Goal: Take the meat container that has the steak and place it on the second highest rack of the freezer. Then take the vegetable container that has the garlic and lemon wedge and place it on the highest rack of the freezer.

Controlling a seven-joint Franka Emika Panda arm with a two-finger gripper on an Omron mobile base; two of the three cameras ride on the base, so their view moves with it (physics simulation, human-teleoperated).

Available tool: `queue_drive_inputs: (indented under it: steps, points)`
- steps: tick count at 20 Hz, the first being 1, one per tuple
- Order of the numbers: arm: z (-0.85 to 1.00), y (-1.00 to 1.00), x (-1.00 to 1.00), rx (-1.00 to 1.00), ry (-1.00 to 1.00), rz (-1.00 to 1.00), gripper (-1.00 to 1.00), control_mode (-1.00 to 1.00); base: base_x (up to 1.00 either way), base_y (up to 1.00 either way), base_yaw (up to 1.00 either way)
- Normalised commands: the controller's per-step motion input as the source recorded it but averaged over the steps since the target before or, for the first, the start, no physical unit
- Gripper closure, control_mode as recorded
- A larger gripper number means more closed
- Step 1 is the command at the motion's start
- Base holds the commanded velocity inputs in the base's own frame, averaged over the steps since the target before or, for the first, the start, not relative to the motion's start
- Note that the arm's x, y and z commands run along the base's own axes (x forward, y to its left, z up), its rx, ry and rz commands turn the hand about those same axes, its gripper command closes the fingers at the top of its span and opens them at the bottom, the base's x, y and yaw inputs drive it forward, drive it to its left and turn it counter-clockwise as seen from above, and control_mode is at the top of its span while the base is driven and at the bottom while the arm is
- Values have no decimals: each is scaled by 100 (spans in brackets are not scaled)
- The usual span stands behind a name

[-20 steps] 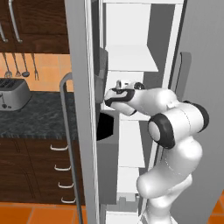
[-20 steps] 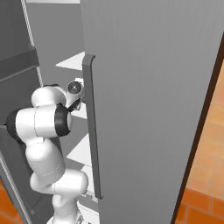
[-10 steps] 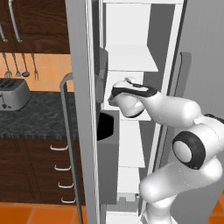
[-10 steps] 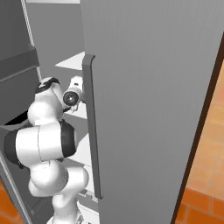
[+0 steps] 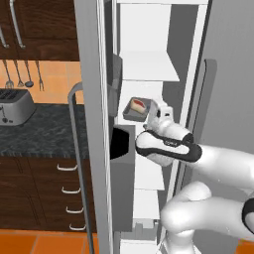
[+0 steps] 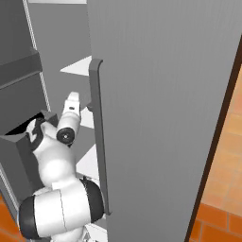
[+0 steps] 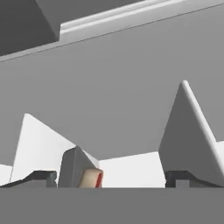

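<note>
Left base view shows the meat container (image 5: 137, 109) with the steak (image 5: 139, 104) on a freezer (image 5: 149, 74) shelf, the gripper (image 7: 109, 177) spread wide, no legible writing.

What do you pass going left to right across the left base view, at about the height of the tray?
toaster → freezer door handle → meat container with the steak → gripper

No legible text, label, brand, number or sign appears on any surface. The freezer (image 5: 94, 124) door panels, the toaster (image 5: 14, 105) at the left edge of the left base view, and the meat container (image 5: 137, 109) carry no readable markings.
</note>
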Motion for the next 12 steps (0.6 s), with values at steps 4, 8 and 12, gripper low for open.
queue_drive_inputs:
  steps: [4,8,12]
  points:
    - [100,-5,-100,0,-1,1,-100,-100,0,0,0]
    - [100,-37,-100,2,-1,0,-100,-100,0,0,0]
    - [65,-62,-100,0,19,-11,-100,-100,0,0,0]
